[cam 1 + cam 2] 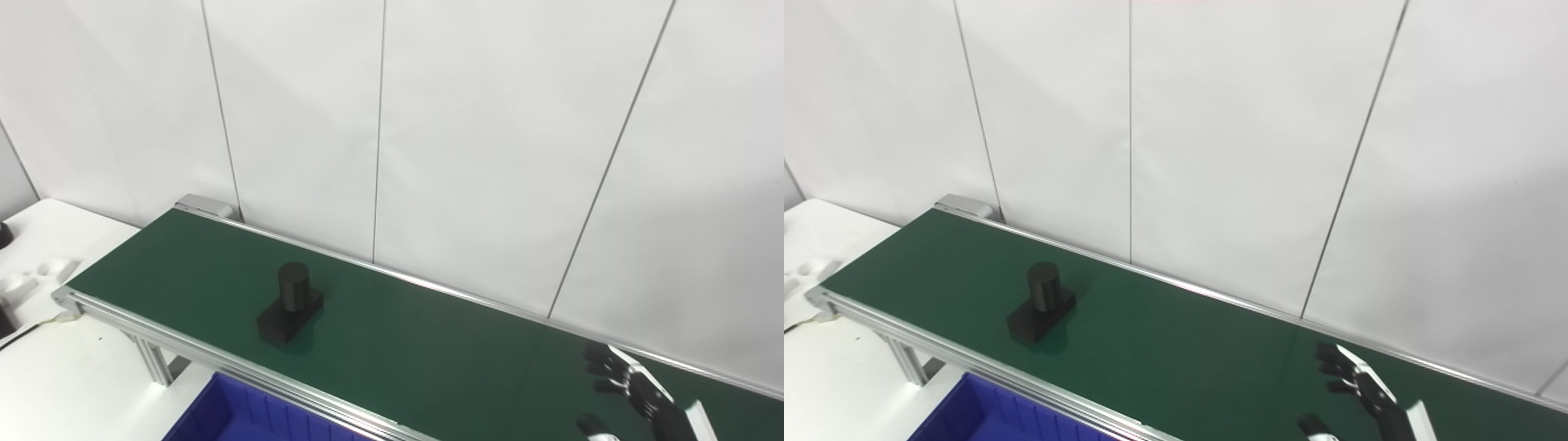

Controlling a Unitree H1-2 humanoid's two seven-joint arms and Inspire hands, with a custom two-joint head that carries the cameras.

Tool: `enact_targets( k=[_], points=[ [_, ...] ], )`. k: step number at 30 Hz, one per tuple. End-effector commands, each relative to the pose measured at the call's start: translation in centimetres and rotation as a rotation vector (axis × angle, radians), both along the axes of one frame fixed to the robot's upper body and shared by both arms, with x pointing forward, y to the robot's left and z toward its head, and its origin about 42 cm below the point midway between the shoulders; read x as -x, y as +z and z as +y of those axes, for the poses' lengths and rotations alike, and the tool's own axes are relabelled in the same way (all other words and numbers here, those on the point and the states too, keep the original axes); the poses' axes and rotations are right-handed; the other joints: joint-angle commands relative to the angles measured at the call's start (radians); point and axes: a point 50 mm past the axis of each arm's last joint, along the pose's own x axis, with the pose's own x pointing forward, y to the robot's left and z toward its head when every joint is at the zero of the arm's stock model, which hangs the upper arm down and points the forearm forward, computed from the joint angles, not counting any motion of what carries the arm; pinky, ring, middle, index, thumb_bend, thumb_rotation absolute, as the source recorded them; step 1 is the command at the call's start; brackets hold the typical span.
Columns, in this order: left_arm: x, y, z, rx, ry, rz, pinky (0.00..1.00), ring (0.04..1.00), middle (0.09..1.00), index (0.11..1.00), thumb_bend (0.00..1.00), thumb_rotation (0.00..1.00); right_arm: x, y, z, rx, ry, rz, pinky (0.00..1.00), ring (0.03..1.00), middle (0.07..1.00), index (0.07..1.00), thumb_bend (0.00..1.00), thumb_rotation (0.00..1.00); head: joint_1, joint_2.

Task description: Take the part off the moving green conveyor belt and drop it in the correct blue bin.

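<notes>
**Part on the belt, one hand waiting**

The black part sat on the green conveyor belt, toward eight o'clock. The right hand hovered at four o'clock, fingers spread, holding nothing. A blue bin stood at seven o'clock.

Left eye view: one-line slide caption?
Black part rides the green conveyor belt; right hand waits open, blue bin below.
</notes>
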Motion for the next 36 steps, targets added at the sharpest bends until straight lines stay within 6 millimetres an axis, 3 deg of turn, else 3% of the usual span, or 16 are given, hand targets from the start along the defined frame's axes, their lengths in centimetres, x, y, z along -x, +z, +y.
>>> enact_targets(
  k=[1, 15, 29, 36],
  points=[
    [-1.0, 1.1, 0.2, 0.019, -0.008, -0.074, 0.56, 0.647, 0.688, 0.664, 0.82, 0.45, -0.8, 1.3, 0.7, -0.009, 0.013, -0.045, 0.70, 0.788, 0.818, 0.841, 0.56, 0.50, -0.008, 0.002],
    [-1.0, 1.1, 0.9, 0.023, -0.010, -0.070, 0.57, 0.646, 0.688, 0.670, 0.80, 0.45, -4.4, 0.1, 3.9, -0.017, 0.014, 0.022, 0.77, 0.829, 0.837, 0.857, 0.59, 0.37, -0.038, 0.005],
    [-1.2, 1.0, 1.3, 0.011, -0.014, -0.071, 0.56, 0.638, 0.677, 0.670, 0.78, 0.46, -8.2, -1.5, 6.9, -0.122, 0.042, 0.103, 0.80, 0.848, 0.844, 0.861, 0.64, 0.37, -0.060, 0.001],
    [-1.3, 1.0, 1.3, 0.014, -0.016, -0.069, 0.57, 0.638, 0.679, 0.668, 0.78, 0.47, -9.0, -1.8, 7.8, -0.119, 0.042, 0.109, 0.83, 0.856, 0.846, 0.868, 0.66, 0.40, -0.066, -0.003]
  ],
)
